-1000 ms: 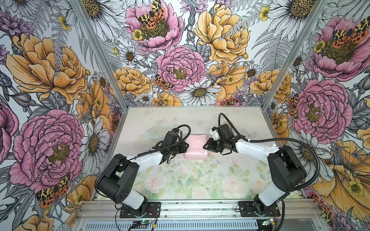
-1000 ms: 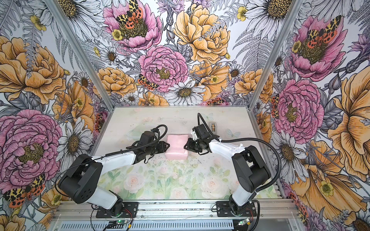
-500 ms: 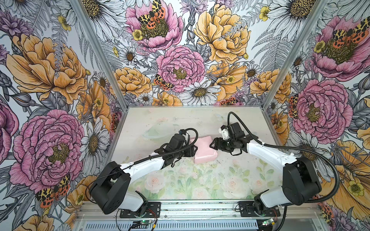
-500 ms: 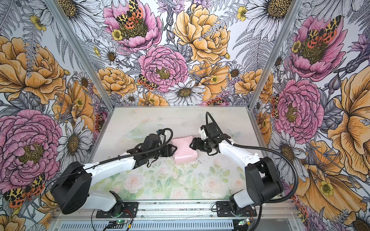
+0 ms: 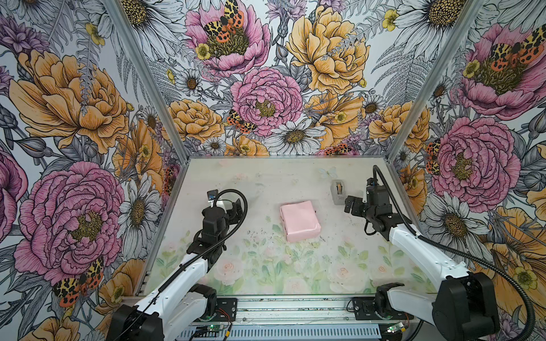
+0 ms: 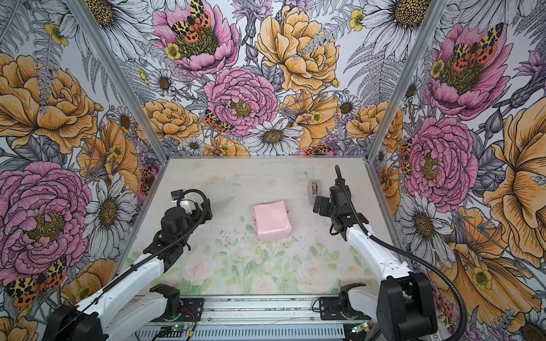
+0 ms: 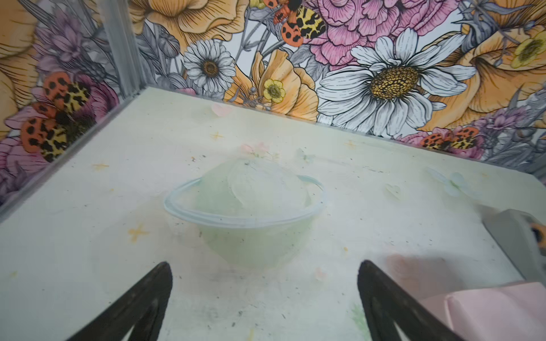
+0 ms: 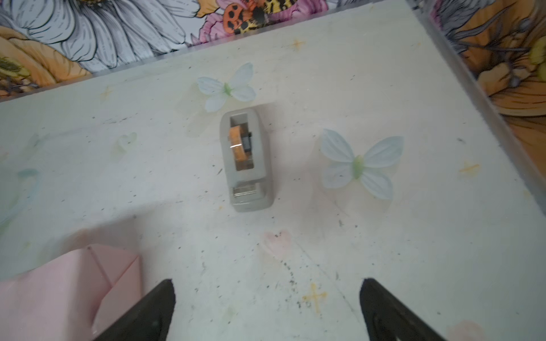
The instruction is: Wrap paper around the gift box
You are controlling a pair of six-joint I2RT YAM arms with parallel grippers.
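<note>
Along the near edge of the bench (image 5: pixel 295 274) sit the two arm bases, on a metal rail beside a printed mat of pale roses and leaves.

Farther in, about mid-bench, lies the paper (image 5: pixel 300 221), pale pink side out, folded into a squarish parcel set slightly askew. The gift box is hidden inside it. Both top views show the parcel lying free, with a clear gap to each arm.

The left claw (image 5: pixel 236 209) hangs well to the parcel's left. The right claw (image 5: pixel 352 205) hangs well to its right and a little farther back.

From above I cannot tell how either claw is set; the wrist views show that. In the left wrist view the left claw (image 7: pixel 266 310) has its two black fingers (image 7: pixel 141 307) wide apart over bare bench, with nothing between them. One pink corner of the paper (image 7: pixel 496 313) shows beside one finger. In the right wrist view the right claw (image 8: pixel 266 313) is spread just as wide and just as empty. Only here do the folded flaps on the parcel's end (image 8: pixel 118 277) show.

Beyond the right claw stands a small grey tape dispenser (image 5: pixel 338 192), just beside it in the top views. The right wrist view shows its orange roll (image 8: pixel 237 144) and two pale blue butterflies (image 8: pixel 359 165) printed on the bench around it. The left wrist view catches only the dispenser's edge (image 7: pixel 517 236), and in the middle a faint green ringed shape (image 7: pixel 245 212) printed on the bench.

Behind everything rises the flowered far wall (image 5: pixel 266 97).
</note>
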